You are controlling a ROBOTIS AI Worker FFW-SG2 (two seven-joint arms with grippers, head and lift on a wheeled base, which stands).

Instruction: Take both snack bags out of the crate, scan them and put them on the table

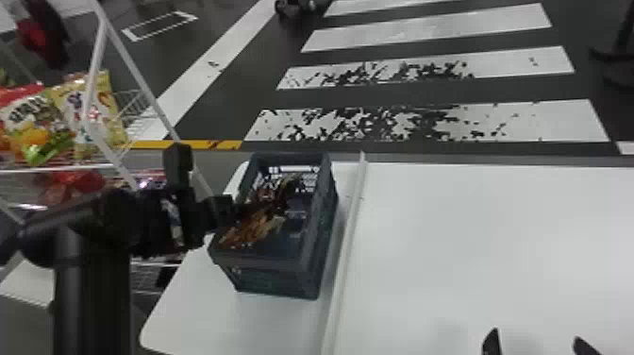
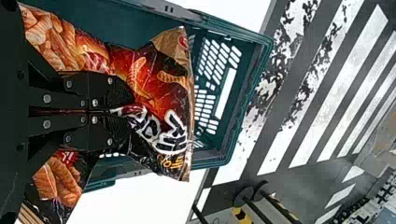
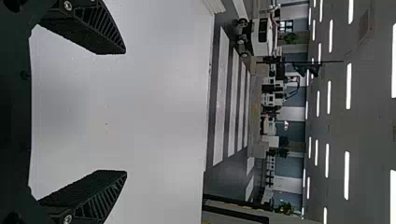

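Black left jaws tight on snack bag [image 2: 166, 95] — white-lettered in wrist view — right jaws spread

The left gripper [image 1: 270, 206] pinches; the right gripper [image 1: 536, 337] gapes.

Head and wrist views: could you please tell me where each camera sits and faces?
Head view: on the head, facing forward and down at the crate and table; left arm and right gripper show.
Left wrist view: on that wrist, facing the crate past the left gripper, shut on a snack bag.
Right wrist view: on that wrist, facing across the table past the open right gripper.
The first two share crate and snack bag.
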